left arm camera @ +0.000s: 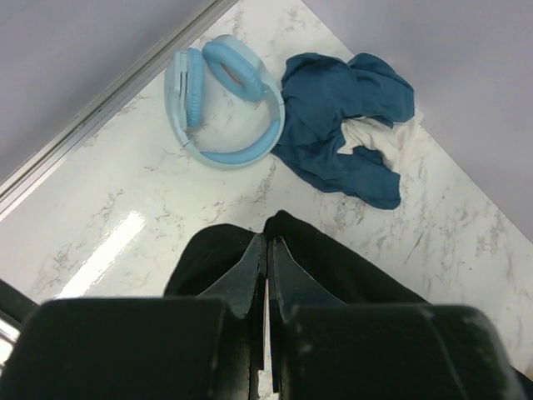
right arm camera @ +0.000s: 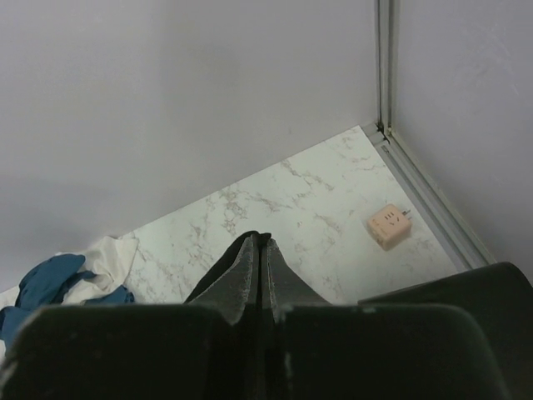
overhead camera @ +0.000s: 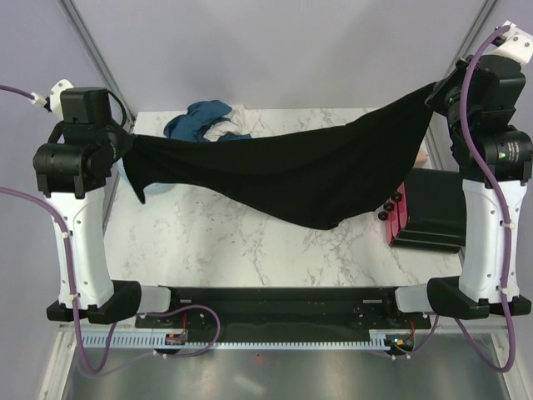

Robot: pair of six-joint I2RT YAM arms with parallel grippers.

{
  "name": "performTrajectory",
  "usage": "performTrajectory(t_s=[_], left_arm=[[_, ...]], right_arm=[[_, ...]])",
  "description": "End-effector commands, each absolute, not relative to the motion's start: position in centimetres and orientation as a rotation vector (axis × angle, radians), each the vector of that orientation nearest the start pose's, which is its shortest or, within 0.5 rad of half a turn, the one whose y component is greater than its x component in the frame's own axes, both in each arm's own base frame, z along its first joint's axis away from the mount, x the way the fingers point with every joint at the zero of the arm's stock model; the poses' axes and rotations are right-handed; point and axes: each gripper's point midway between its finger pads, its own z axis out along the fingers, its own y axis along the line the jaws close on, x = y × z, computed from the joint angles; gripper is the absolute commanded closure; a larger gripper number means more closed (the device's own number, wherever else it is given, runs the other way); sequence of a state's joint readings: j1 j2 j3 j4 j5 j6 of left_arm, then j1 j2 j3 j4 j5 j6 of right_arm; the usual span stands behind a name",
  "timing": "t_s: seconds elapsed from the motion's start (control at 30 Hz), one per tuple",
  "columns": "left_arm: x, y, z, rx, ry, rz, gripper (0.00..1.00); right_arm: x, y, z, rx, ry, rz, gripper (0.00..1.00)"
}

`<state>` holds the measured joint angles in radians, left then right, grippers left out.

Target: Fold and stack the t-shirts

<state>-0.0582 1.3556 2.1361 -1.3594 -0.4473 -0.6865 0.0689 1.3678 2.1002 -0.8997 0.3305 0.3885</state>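
left end effector [left arm camera: 266, 240] and right end effector [right arm camera: 260, 243] clamp the black t-shirt [overhead camera: 283, 171]; it partly hides the teal t-shirt [overhead camera: 198, 118] at the bench's [overhead camera: 216, 242] far edge.

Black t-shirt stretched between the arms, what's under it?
Bare marble table shows below the black t-shirt. Behind it, a crumpled teal-blue shirt and white shirt peek out; their near edges are covered in the top view.

You've got a marble table [overhead camera: 250, 242] w/ teal shirt [overhead camera: 196, 119] and white shirt [left arm camera: 379, 142] bunched at far edge, blue headphones [left arm camera: 225, 104] just beside. There's a beige block [right arm camera: 389, 227] near far-right corner, black case [overhead camera: 433, 208] at rt edge.
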Motion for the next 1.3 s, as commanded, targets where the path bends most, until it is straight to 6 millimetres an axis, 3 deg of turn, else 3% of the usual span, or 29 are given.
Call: performTrajectory(t_s=[0.0,0.1,0.17,0.2,0.23,0.3,0.33,0.37,0.43,0.53,0.63,0.83,0.97,1.07,1.17,1.27], left_arm=[[24.3,5.9,40.0,-0.955,1.965,0.235,0.98],[23.4,5.7,38.3,-0.956,2.015,0.247,0.98],[22.5,5.2,35.6,-0.961,2.11,0.262,0.98],[22.4,4.1,34.1,-0.946,2.18,0.208,0.98],[21.7,3.5,31.1,-0.963,2.277,0.215,0.98],[20.8,1.5,28.0,-0.968,2.396,0.116,0.98],[19.9,0.9,25.3,-0.99,2.488,0.121,0.98],[20.0,0.1,24.2,-0.984,2.522,0.076,0.98],[19.2,-1.9,21.5,-0.962,2.664,-0.021,0.98],[18.6,-3.2,19.0,-0.933,2.789,-0.076,0.98],[17.8,-3.4,17.3,-0.877,2.897,-0.056,0.98],[15.1,-3.8,14.6,-0.847,3.042,-0.006,0.98],[13.9,-3.6,12.8,-0.878,3.097,0.041,0.98],[13.1,-3.6,11.1,-0.851,3.175,0.082,0.98],[12.8,-3.9,9.3,-0.811,3.257,0.133,0.98],[14.1,-4.1,8.7,-0.841,3.269,0.15,0.98]], right_arm=[[34.3,-2.9,52.6,0.546,1.576,0.019,1.0],[34.6,-2.2,53.1,0.522,1.575,0.062,1.0],[34.8,-1.4,52.8,0.534,1.599,0.115,1.0],[34.7,-0.4,51.5,0.52,1.661,0.16,1.0],[34.6,0.2,50.6,0.543,1.692,0.204,1.0],[33.9,1.3,46.6,0.565,1.822,0.251,1.0],[33.4,2.6,45.2,0.541,1.884,0.313,1.0],[32.8,3.5,42.2,0.568,1.978,0.351,1.0],[31.1,5.9,38.3,0.531,2.157,0.464,1.0],[27.9,7.7,30.7,0.564,2.44,0.534,1.0],[24.9,7.4,27.3,0.588,2.567,0.489,1.0],[20.8,7.7,25.1,0.664,2.667,0.509,1.0],[19.6,6.8,24.7,0.728,2.674,0.431,1.0],[18.9,7.2,23.8,0.748,2.739,0.451,1.0],[19.3,7.4,23.8,0.776,2.742,0.458,1.0],[20.8,7.5,24.0,0.782,2.722,0.463,1.0]])
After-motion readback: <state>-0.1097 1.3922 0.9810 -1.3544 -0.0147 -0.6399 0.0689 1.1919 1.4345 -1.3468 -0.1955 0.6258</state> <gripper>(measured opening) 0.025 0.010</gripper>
